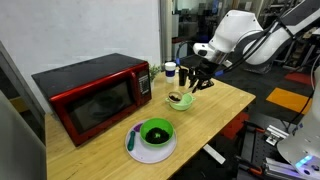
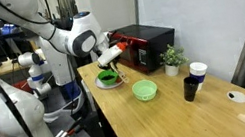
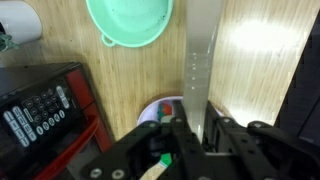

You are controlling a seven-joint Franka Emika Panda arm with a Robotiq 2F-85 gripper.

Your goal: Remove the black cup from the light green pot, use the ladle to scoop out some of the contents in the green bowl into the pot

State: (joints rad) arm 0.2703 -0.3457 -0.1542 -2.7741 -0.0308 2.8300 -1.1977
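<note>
My gripper [image 3: 195, 126] is shut on the ladle [image 3: 197, 60], whose flat grey handle runs out from between the fingers; its scoop end shows in an exterior view. In the wrist view the gripper hangs over the table beside the white plate [image 3: 148, 116] that carries the green bowl [image 3: 166, 108]. The light green pot [image 3: 130, 22] lies beyond and looks empty. In an exterior view the gripper [image 2: 111, 58] is high over the table near the green bowl [image 2: 109, 78], with the pot [image 2: 145, 90] beside it. The black cup [image 2: 189, 88] stands on the table, apart from the pot. The bowl [image 1: 155, 133], pot [image 1: 180, 99] and gripper [image 1: 200, 80] also show here.
A red microwave [image 1: 92, 92] stands along the wall side of the wooden table [image 2: 172, 121]. A white cup [image 2: 198, 69] stands by the black cup, and a small potted plant [image 2: 172, 60] is near the microwave. Table edges run close to the plate.
</note>
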